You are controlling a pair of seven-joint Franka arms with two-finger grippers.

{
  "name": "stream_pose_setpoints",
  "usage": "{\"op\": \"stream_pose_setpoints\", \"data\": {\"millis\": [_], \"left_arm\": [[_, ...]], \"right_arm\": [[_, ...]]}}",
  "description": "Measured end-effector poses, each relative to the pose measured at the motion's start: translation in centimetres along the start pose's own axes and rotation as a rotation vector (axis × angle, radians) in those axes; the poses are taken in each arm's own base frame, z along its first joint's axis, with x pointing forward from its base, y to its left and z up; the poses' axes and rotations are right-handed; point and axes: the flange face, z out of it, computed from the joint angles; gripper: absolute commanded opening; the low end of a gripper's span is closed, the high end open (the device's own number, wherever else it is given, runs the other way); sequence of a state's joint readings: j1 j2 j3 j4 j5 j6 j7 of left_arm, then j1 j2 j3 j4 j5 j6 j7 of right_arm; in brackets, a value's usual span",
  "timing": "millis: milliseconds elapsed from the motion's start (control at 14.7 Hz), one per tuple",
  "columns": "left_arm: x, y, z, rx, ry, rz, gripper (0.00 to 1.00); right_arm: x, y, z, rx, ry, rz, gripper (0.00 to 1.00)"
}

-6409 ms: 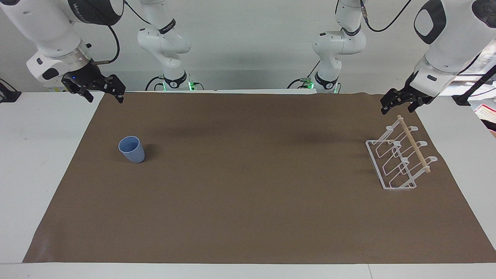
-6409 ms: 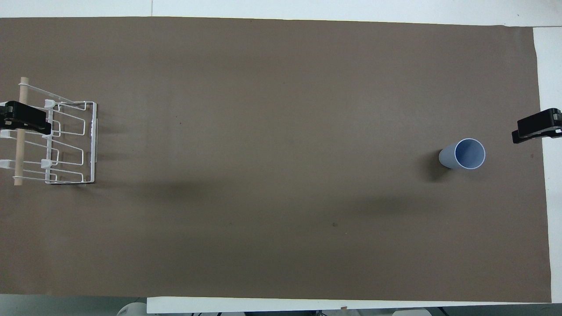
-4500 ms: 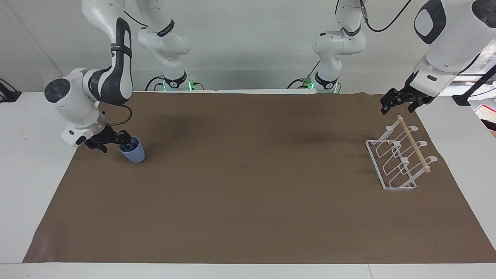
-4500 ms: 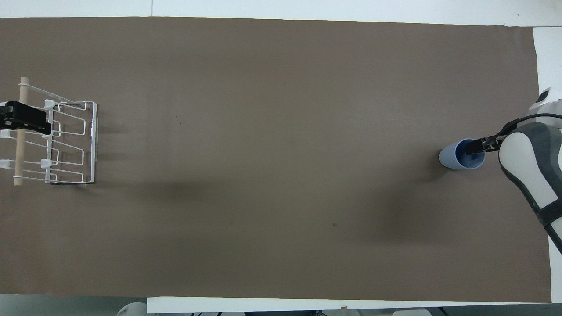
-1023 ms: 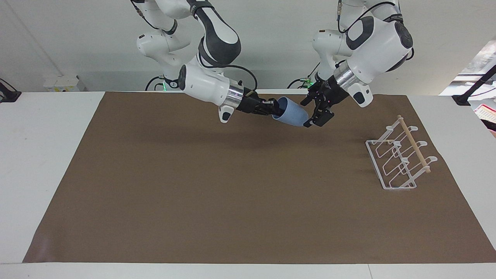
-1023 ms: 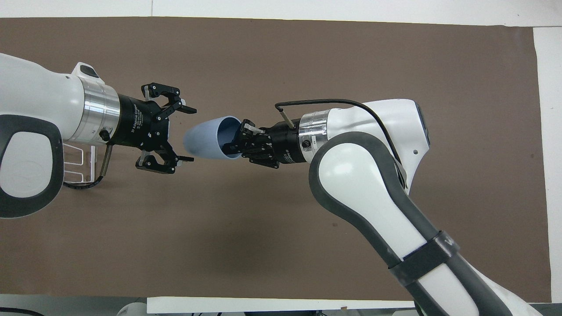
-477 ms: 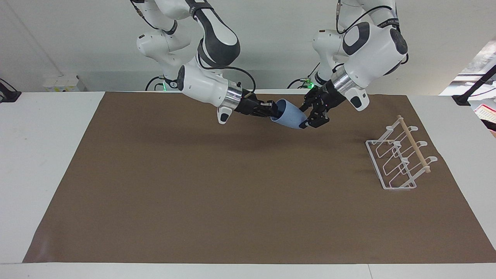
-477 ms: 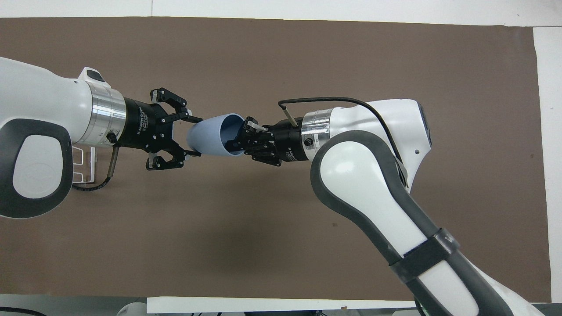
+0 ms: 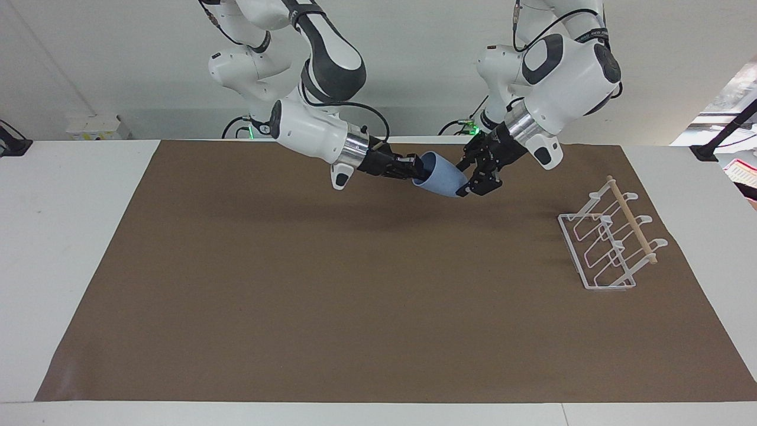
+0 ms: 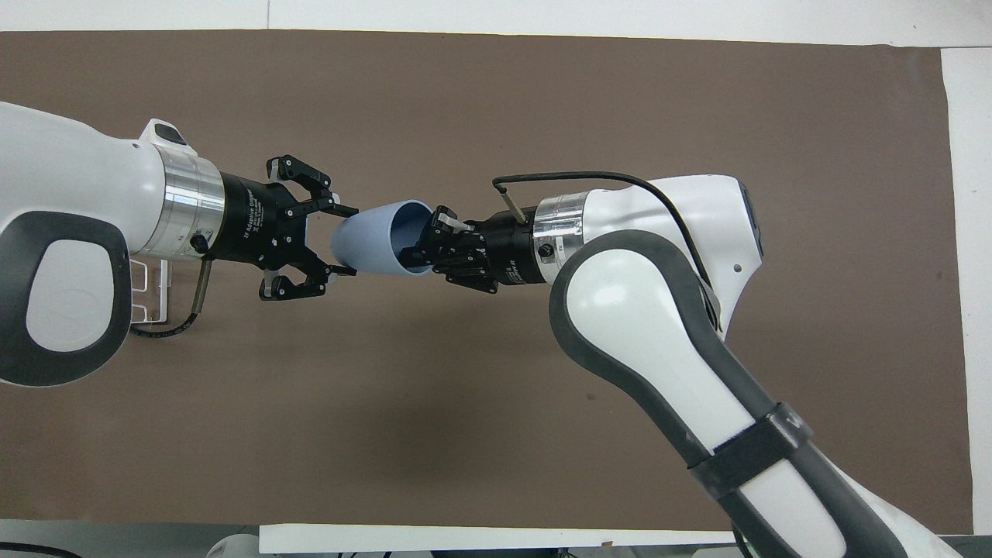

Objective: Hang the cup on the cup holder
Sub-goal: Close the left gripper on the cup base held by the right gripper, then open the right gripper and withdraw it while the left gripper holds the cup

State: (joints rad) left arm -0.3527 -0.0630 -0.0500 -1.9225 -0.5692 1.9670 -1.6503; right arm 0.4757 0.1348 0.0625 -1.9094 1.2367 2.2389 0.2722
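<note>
Above the middle of the brown surface [image 9: 355,307], the right gripper [image 9: 414,168] clamps the rim of the light-blue cup [image 9: 440,176] — held sideways in the air. The left gripper [image 9: 467,174], jaws closed, grips the cup's base at its 3 o'clock end in the facing view; the white cup holder [image 9: 609,239] stands at the surface's 3 o'clock edge.

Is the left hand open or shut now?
Shut. The left hand has its fingers closed around the base of the cup, which the right hand holds by the rim.

White table [image 9: 53,248] with a brown paper mat [image 9: 355,296] covering most of the top. Plain white wall [image 9: 414,59] at the robots' end. Mat shows soft shadows, lighting looks even, from overhead.
</note>
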Motion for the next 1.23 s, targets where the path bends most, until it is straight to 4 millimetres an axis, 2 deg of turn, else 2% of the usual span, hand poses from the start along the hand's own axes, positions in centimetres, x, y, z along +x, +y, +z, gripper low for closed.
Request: {"op": "stream_pose_setpoints", "data": {"millis": [68,136,409,614,750,955,1091,1227], "left_arm": [[-0.1,0.0,0.0,0.000,0.000,0.001,0.00],[-0.3,-0.1,0.2,0.003,-0.001,0.006,0.00],[-0.7,-0.3,0.4,0.005,-0.001,0.011,0.00],[-0.7,-0.1,0.3,-0.008,-0.002,0.006,0.00],[-0.8,-0.2,0.4,-0.011,0.022,0.020,0.00],[-0.5,-0.3,0.6,-0.010,0.119,0.068,0.00],[0.3,-0.5,0.8,0.010,0.224,0.109,0.00],[1.1,-1.3,1.2,0.072,0.406,0.181,0.00]], "right_arm": [[0.0,0.0,0.0,0.000,0.000,0.000,0.96],[-0.1,0.0,0.1,-0.001,-0.001,-0.001,0.99],[0.5,0.0,-0.5,0.007,0.019,0.004,0.99],[2.5,0.8,-3.2,0.013,-0.007,0.033,0.99],[5.1,2.2,-7.3,-0.005,-0.025,0.017,0.99],[9.3,5.5,-16.0,-0.065,0.010,-0.056,0.99],[10.1,6.8,-20.0,-0.170,0.070,-0.112,0.99],[9.3,6.6,-22.1,-0.335,0.125,-0.196,0.99]]}}
